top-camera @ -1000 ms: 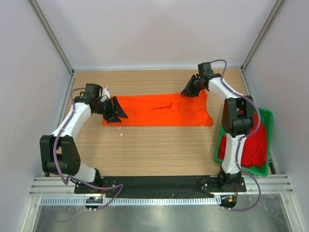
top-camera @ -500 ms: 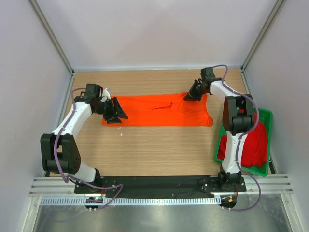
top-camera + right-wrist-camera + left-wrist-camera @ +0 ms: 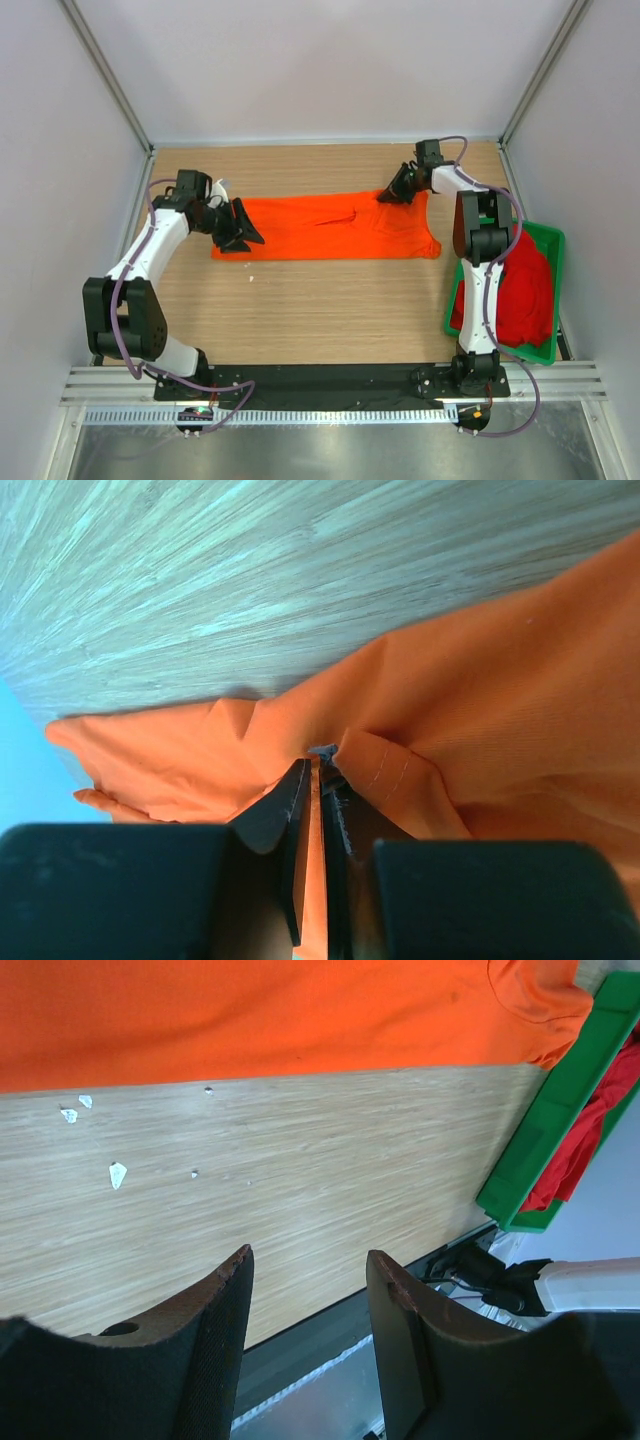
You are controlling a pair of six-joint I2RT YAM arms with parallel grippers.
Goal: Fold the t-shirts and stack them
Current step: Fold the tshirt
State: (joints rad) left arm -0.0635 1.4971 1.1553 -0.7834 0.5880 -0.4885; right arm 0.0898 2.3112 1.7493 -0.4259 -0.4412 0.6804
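The orange t-shirt point(image 3: 330, 228) lies flat as a long band across the middle of the table. My right gripper point(image 3: 390, 193) is at its far right edge and is shut on a pinch of the orange fabric point(image 3: 420, 780), with cloth between the jaws point(image 3: 320, 765). My left gripper point(image 3: 248, 238) hovers at the shirt's left end, open and empty point(image 3: 310, 1275); the orange shirt point(image 3: 280, 1010) shows beyond its fingers. The red t-shirt point(image 3: 525, 290) lies crumpled in the green tray point(image 3: 551, 237) at the right.
The green tray point(image 3: 560, 1090) with red cloth point(image 3: 590, 1125) stands by the right wall. A few small white scraps point(image 3: 117, 1172) lie on the wood near the shirt's near edge. Grey walls enclose the table on three sides.
My right gripper has shifted slightly nearer along the shirt's far edge and its arm has swung in. The left arm has not moved.
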